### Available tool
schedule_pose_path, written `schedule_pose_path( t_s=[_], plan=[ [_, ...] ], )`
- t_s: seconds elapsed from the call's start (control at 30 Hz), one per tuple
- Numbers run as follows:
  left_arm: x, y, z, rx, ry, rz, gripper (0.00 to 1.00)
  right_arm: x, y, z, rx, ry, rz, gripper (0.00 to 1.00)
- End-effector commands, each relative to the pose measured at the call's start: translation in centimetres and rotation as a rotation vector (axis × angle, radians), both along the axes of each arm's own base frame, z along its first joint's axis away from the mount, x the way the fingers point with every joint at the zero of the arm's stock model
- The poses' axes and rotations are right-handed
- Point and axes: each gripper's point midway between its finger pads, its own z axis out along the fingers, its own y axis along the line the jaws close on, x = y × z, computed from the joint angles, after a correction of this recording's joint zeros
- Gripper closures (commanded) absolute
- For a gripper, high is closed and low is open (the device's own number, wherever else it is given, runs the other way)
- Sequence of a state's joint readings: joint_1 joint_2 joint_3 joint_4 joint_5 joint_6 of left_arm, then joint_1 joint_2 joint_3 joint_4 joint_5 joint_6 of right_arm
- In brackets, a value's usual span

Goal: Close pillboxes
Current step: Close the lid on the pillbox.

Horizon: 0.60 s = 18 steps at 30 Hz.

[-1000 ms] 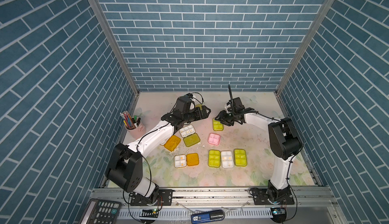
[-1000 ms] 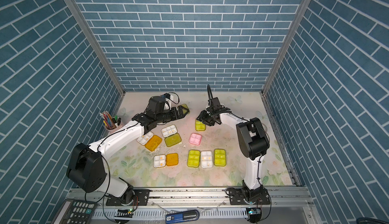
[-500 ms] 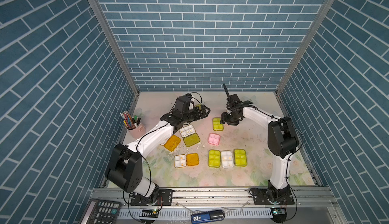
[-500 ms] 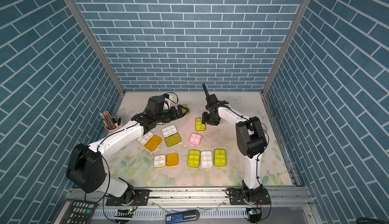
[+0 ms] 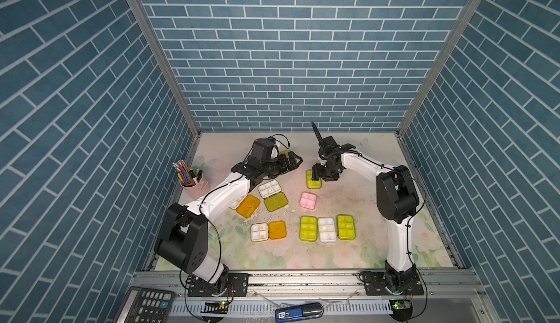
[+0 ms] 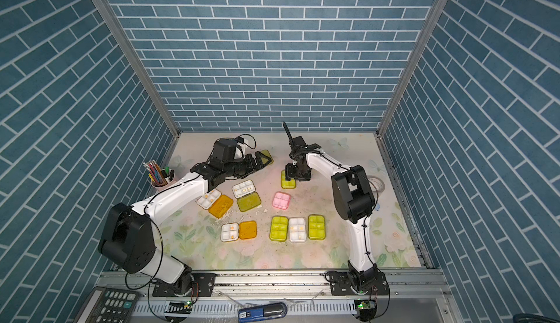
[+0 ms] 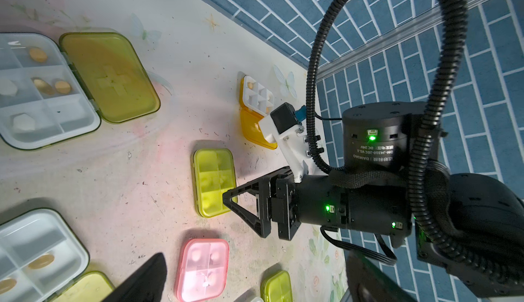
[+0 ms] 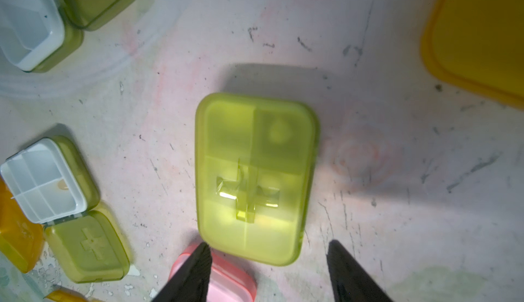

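Because these palm-sized plastic pillboxes look light, stiff and smooth, I judge that a sideways push would skate one across the desk (image 5: pixel 363 245) instead of folding its lid. Pressure belongs straight down on the lid's free edge, opposite the thin hinge, which likely dislikes twisting. Loose pills (image 7: pixel 38 54) lie in the open white trays, so tipping one risks a spill.

The right hand (image 8: pixel 268 242) has its two black fingers spread with nothing between them. It is poised at the near end of the closed yellow-green translucent pillbox (image 8: pixel 252 178), which lies flat at mid-desk toward the far side. Its lid is down, though I cannot tell whether the latch has caught.

The left hand (image 6: pixel 263 159) hangs by the open pillbox with the yellow-green lid (image 7: pixel 109 76), far and left of centre. Both of its fingers show in the left wrist view, wide apart.

Left to fold, by my reading, are:
- that box
- the second open yellow-green-lidded pillbox (image 5: pixel 275 201)
- the open amber-lidded pillbox (image 5: pixel 248 206)
- the open orange-lidded pillbox (image 5: pixel 277 230)
- the part-open orange pillbox (image 7: pixel 256 99), beside the right arm (image 5: pixel 363 163) near the far wall

Room is tight around the right hand: the closed pink pillbox (image 5: pixel 308 200) lies just near of it, and one finger overlaps its edge in the right wrist view. A row of three pillboxes (image 5: pixel 326 230), lids seemingly down, lines the near centre. The widest bare stretch is the desk's near right. The pink pencil cup (image 5: pixel 194 186) guards the left edge, and blue brick-pattern walls (image 5: pixel 288 63) close three sides.
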State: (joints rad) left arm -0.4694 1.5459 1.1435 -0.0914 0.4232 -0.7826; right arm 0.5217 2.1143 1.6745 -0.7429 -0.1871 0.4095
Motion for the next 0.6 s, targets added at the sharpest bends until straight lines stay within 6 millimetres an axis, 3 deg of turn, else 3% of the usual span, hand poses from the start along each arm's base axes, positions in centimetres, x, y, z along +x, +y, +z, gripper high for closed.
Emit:
schedule_pose_path(
  t_s=[0.0,0.2,0.57],
  plan=[
    [0.3,0.2,-0.2,-0.005,-0.005,0.003,0.0,0.1,0.3,-0.9,-0.028,0.015,0.04,0.33],
    [0.4,0.2,-0.3,-0.004,-0.002,0.002,0.0,0.7,-0.2,-1.8,-0.072,0.003,0.022,0.33],
    [0.5,0.3,-0.4,-0.006,-0.002,0.004,0.0,-0.9,-2.1,-4.6,-0.155,0.033,0.015,0.34]
  ],
)
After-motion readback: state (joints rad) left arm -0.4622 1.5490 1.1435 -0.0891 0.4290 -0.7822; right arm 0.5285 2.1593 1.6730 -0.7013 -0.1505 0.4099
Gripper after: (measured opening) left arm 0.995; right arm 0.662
